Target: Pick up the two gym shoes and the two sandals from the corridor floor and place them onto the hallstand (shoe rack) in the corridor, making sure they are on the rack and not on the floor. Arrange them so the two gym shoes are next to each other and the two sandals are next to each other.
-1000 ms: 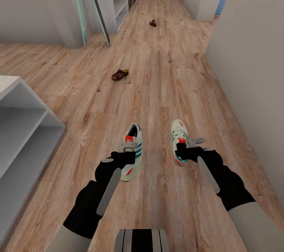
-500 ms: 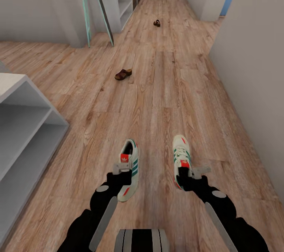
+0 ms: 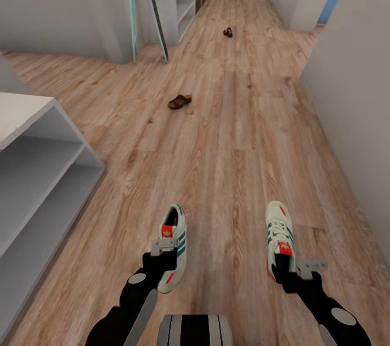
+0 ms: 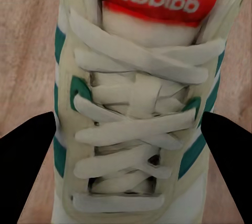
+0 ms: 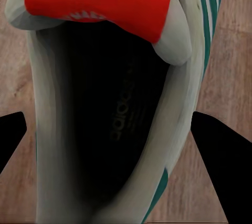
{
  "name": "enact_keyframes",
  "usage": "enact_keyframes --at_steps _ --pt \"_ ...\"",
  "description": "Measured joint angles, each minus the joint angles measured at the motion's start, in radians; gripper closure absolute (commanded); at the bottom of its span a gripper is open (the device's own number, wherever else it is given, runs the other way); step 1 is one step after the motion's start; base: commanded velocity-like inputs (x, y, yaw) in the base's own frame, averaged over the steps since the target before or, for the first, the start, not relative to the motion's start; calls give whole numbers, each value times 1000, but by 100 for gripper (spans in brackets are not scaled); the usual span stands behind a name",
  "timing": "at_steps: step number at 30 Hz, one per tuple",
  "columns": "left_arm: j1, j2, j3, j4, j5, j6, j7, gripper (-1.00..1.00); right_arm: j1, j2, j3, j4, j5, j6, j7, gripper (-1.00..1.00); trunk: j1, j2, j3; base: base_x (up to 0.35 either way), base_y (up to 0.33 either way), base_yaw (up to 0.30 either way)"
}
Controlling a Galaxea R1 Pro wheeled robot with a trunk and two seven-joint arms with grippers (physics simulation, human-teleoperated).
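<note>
gym shoes [image 3: 174, 243] held above open corridor floor [image 3: 227, 135], hallstand [image 3: 38, 173] edge left.

Both arms have drawn back toward the trunk, each hand carrying its gym shoe [image 3: 174, 243] [image 3: 279, 237] along.

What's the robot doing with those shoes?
It has one gym shoe at each pincer: the left pincer is at the left sneaker, the right pincer at the right sneaker. Both are gripped and held off the floor. Two brown sandals lie on the wooden floor, one closer, one far down the corridor. The grey-white rack stands on its left.
</note>
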Motion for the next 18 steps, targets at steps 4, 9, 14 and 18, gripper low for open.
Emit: enact_keyframes --at_steps 4,9,14,18 --pt "1 0 0 8 -1 -17 1 100 12 -3 -13 18 0 -24 14 100 0 0 0 0 0 93" --pt "2 0 1 11 -1 -22 1 100 15 -5 -16 18 -1 -29 17 100 0 0 0 0 0 30" --pt "2 0 0 12 -3 -30 2 100 16 -5 -18 17 -1 -30 18 100 0 0 0 0 -1 10" --pt "2 -2 -1 18 -3 -42 4 100 17 -4 -23 17 -1 -30 18 100 0 0 0 0 -82 4"
